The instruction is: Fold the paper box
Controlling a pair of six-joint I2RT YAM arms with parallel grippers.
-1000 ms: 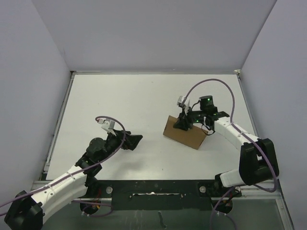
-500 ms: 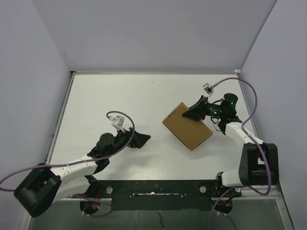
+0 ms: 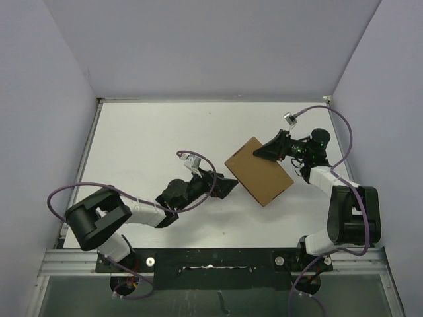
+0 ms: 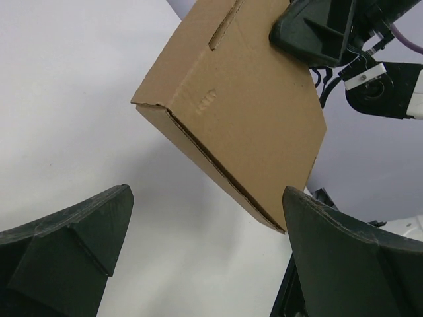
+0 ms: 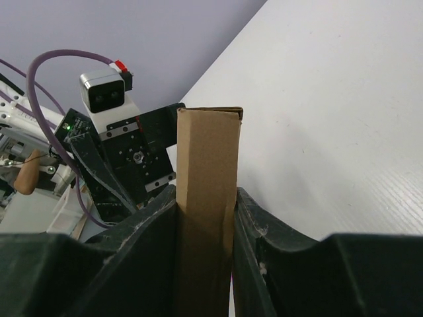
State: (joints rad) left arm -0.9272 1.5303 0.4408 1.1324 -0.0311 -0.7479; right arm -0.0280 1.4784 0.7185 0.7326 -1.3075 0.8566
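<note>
The paper box is a thin brown cardboard box, folded shut, with its broad face toward the top camera. My right gripper is shut on its far right edge; in the right wrist view the box's narrow side stands clamped between both fingers. My left gripper is open just left of the box's near left side, not touching it. From the left wrist view the box hangs above and between the wide-apart fingers, with a slot and creases on its face.
White table with a raised rim, enclosed by grey-lilac walls on three sides. Purple cables loop off both arms. The left arm's base and a metal rail run along the near edge.
The right gripper lifted the box higher, its broad face still showing. The left gripper reached rightward, from well left of the box to right beside it.
</note>
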